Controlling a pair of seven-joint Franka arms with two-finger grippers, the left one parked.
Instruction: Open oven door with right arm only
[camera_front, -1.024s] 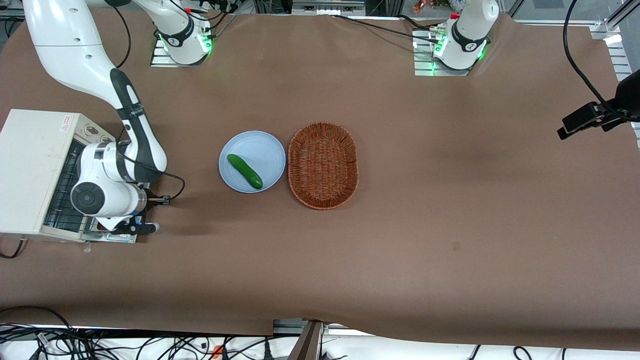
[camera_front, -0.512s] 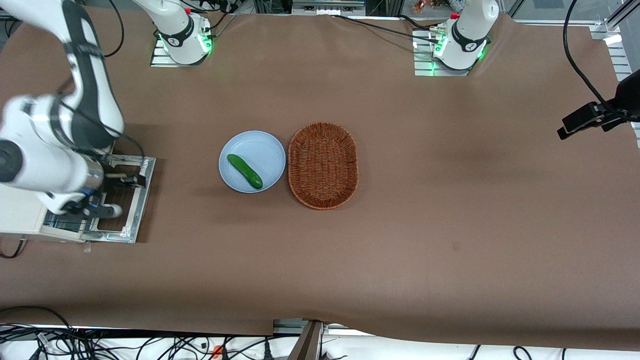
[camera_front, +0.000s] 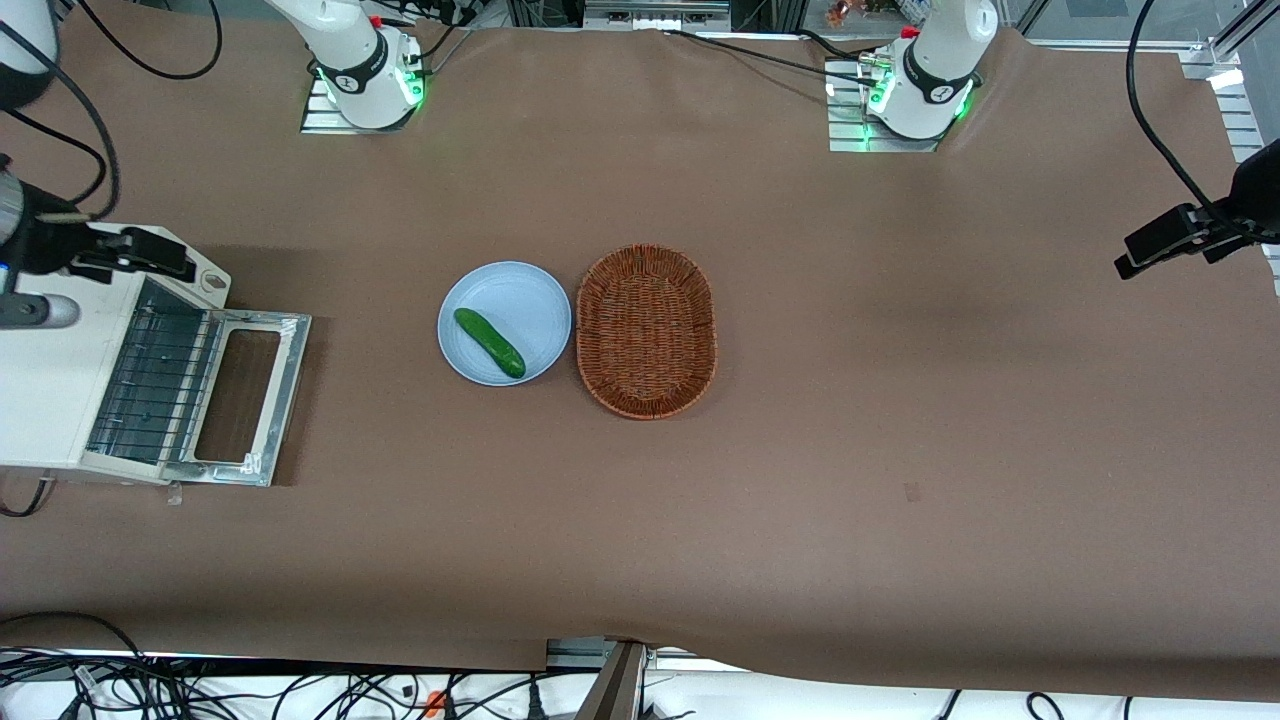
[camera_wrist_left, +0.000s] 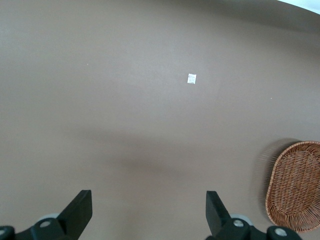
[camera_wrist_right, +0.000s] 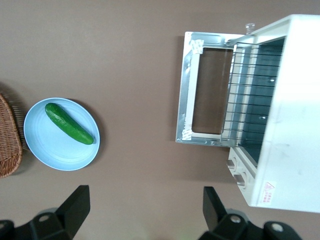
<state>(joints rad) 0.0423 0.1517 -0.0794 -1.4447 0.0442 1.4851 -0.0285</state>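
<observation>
The oven (camera_front: 60, 350) is placed at the counter edge toward the working arm's end. Its door (camera_front: 245, 398) is laid flat on the counter in front of it, inner metal frame up, so the wire rack (camera_front: 150, 385) is exposed; the task is judged as done. The gripper (camera_wrist_right: 145, 220) is held high above the counter, fingers (camera_wrist_right: 75, 207) spread wide and holding nothing, well apart from the door. A cucumber (camera_front: 489, 343) is seen on a plate (camera_front: 530, 300), beside a basket (camera_front: 647, 331).

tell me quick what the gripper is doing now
Gripper: open, holding nothing, raised above the oven, clear of the door that lies folded down flat.
</observation>
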